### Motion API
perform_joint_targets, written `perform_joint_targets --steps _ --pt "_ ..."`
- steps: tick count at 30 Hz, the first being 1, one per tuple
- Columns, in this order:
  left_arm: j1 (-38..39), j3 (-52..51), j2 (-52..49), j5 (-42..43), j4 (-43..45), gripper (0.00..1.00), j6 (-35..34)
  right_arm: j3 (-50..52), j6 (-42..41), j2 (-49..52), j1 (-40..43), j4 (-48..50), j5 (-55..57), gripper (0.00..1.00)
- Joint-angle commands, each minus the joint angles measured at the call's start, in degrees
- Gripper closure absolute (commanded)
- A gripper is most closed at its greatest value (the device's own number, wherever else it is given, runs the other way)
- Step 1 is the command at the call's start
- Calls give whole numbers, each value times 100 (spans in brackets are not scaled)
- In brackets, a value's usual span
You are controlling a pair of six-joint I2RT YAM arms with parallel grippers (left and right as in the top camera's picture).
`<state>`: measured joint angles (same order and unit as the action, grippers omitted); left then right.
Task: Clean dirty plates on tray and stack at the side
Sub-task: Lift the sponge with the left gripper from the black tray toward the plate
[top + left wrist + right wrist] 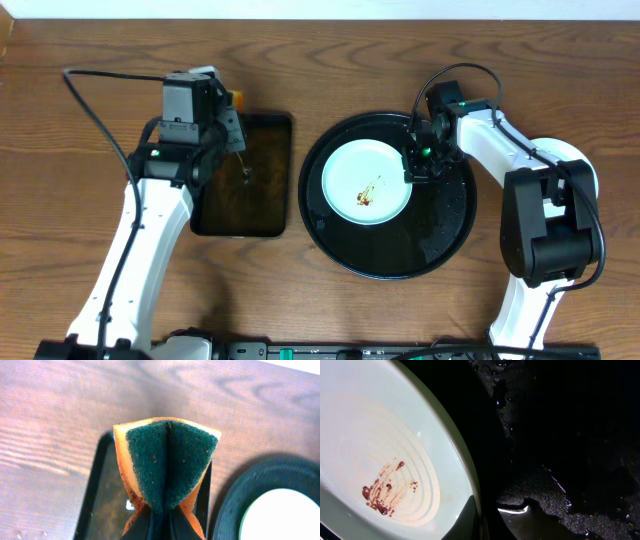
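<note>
One wooden table (300,40), left end effector (160,524) clamping sponge (167,460), right end effector (414,166) pinching plate (360,160)

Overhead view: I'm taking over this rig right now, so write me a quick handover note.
Left gripper shut on the folded sponge, above the rectangular tray.
Right gripper at the right rim of the plate; grip unclear.
The plate lies on the round tray, its brown smear unwiped.
No stack in view.
Left to do: wipe it, stack it at the side.
</note>
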<state>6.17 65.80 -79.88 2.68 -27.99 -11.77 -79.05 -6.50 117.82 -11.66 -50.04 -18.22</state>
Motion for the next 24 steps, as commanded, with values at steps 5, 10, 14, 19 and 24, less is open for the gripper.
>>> perform_joint_targets --steps 5,10,14,19,24 --pt "-2 22 450 -278 271 93 13 20 37 44 -63 -28 302 99" --pt "-4 22 678 -385 382 93 15 20 37 44 -63 -28 302 99" --pt "-4 22 800 -385 437 93 15 20 37 44 -63 -24 302 99" --pt "-2 22 859 -385 452 93 13 20 37 44 -63 -15 302 99" --pt "-2 22 850 -382 426 93 13 20 37 44 -63 -11 302 99"
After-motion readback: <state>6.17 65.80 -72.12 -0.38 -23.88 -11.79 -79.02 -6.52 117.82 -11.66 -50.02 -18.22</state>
